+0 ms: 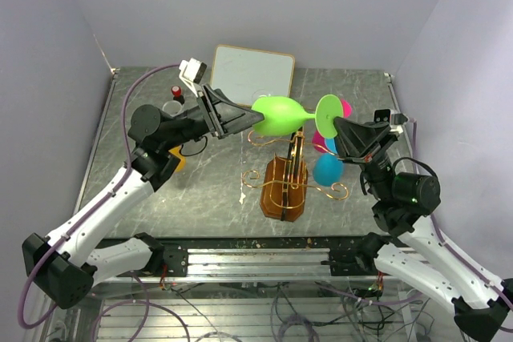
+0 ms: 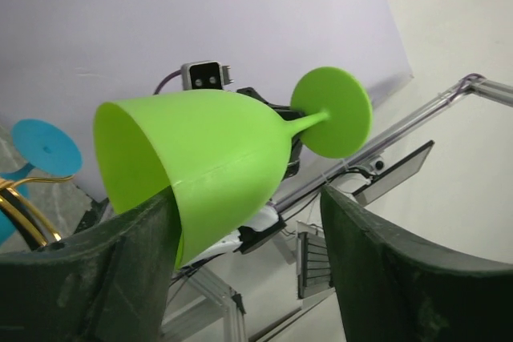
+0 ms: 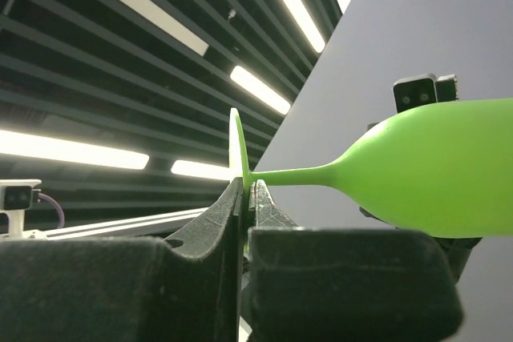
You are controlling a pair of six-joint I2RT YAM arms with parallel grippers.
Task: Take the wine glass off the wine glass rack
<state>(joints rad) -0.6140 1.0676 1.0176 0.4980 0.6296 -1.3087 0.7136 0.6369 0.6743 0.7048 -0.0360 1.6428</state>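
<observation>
Handover step. Glass [image 1: 279, 116] is off the rack [image 1: 284, 188], sideways in the air above it. Right end effector [image 1: 337, 128] clamped on its foot; left end effector [image 1: 240, 118] apart around the bowl. Next, probably: left closes gently, right lets go.

**Crowded middle, open left flank**

The green wine glass [image 1: 280, 115] lies sideways in the air. It bridges my left gripper [image 1: 250, 120], spread round its bowl, and my right gripper [image 1: 338, 127], pinched on its foot. Directly below stands the wine glass rack [image 1: 284, 186] with its wire arms. A blue glass [image 1: 327, 168] crowds my right gripper. The bare table [image 1: 200, 190] left of the rack gives passage. The white board [image 1: 252, 74] blocks the back.
</observation>
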